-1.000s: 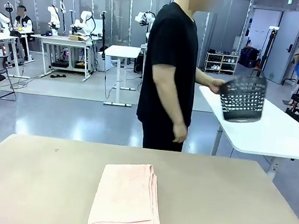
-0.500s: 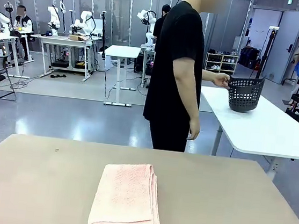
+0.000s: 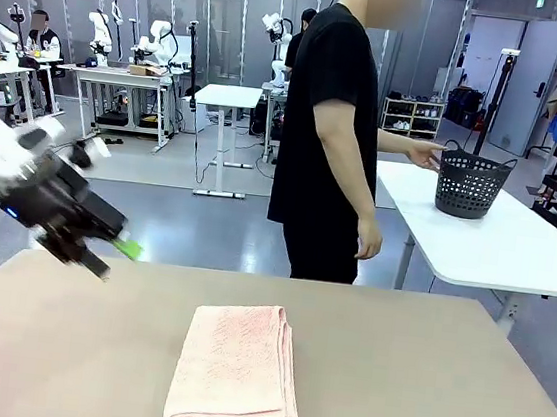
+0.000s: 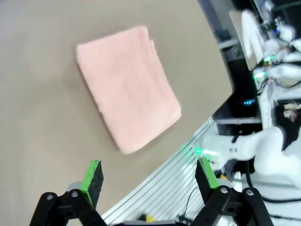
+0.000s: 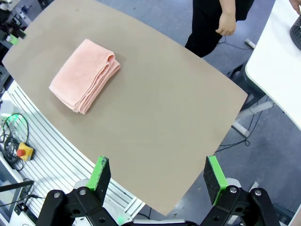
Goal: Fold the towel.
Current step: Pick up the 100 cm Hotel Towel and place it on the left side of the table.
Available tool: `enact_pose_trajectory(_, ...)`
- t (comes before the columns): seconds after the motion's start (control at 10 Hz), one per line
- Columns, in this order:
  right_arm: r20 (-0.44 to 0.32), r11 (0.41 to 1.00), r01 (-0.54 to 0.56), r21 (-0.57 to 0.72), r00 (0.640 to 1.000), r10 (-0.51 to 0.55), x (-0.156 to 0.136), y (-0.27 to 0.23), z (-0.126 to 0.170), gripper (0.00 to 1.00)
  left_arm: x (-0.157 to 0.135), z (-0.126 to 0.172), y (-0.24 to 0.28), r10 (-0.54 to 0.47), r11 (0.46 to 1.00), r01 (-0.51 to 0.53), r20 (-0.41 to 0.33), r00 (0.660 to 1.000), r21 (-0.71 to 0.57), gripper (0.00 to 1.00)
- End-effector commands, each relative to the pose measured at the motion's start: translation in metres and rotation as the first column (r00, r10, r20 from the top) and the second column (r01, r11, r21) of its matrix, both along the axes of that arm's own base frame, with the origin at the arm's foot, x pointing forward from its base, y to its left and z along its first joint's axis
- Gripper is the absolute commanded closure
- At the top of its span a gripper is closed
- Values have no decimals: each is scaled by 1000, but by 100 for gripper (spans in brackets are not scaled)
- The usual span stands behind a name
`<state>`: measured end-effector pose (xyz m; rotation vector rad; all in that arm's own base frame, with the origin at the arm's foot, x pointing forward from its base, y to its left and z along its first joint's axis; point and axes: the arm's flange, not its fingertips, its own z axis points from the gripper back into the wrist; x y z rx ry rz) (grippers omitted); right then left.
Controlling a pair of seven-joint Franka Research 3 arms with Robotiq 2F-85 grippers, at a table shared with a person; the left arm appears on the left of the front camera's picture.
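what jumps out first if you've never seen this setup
The salmon-pink towel, already folded into a neat stack, lies alone near the front edge of the tan table. The left pincer, jaws open, hangs blurred above the table's far left corner. Beyond the table a person reaches toward a dark basket on a white side table.

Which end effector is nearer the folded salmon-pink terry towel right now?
Left, probably. The left end effector hovers open above the table's left side, up and left of the folded salmon-pink terry towel. The right end effector hangs open high over the table's near edge, farther off.
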<state>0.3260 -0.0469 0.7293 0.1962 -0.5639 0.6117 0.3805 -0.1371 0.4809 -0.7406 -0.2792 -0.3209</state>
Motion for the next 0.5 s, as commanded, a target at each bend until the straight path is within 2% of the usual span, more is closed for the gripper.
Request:
enact_pose_trajectory(0.0, -1, 1000, 8, -4, 1000, -8, 0, 0, -1, 0, 12, -34, -35, 70, 996, -68, 44, 997, -65, 0)
enact_pose_trajectory(0.2, -1, 1000, 8, -4, 1000, -8, 0, 0, -1, 0, 15, -88, -51, 115, 982, -117, -19, 993, -147, 0)
enact_pose_trajectory(0.4, -1, 1000, 8, -4, 1000, -8, 0, 0, -1, 0, 24, -128, -65, 146, 979, -151, -46, 988, -140, 0)
